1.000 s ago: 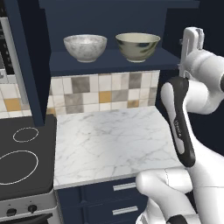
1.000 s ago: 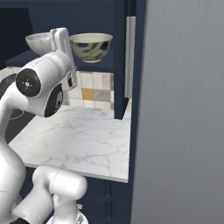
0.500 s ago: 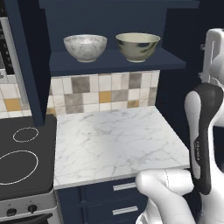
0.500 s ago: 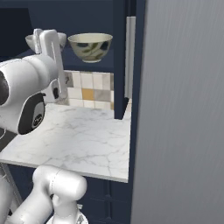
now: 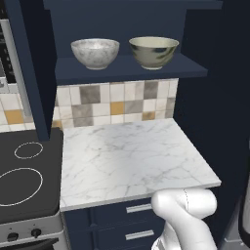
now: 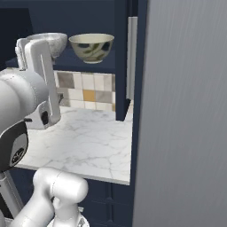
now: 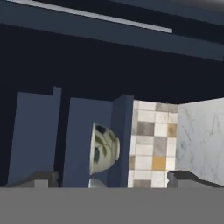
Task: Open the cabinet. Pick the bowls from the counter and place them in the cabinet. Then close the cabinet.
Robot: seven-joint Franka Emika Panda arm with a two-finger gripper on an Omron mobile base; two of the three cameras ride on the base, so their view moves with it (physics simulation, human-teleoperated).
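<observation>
Standing side by side on the open cabinet shelf are two bowls: one marbled white-grey bowl to the left and one beige-grey bowl to the right, near each other but not touching. In the hand view, rolled sideways, the gripper has its two dark fingertips spread wide with nothing between them; the beige-grey bowl lies ahead of the gap, apart from both tips. One counter of white marble lies below the shelf, bordered by the black stovetop on the left and a tall dark panel on the right. One cabinet door stands swung open at the right, with the grey fridge close to the right base camera. Two navy drawers show under the counter's front edge.
</observation>
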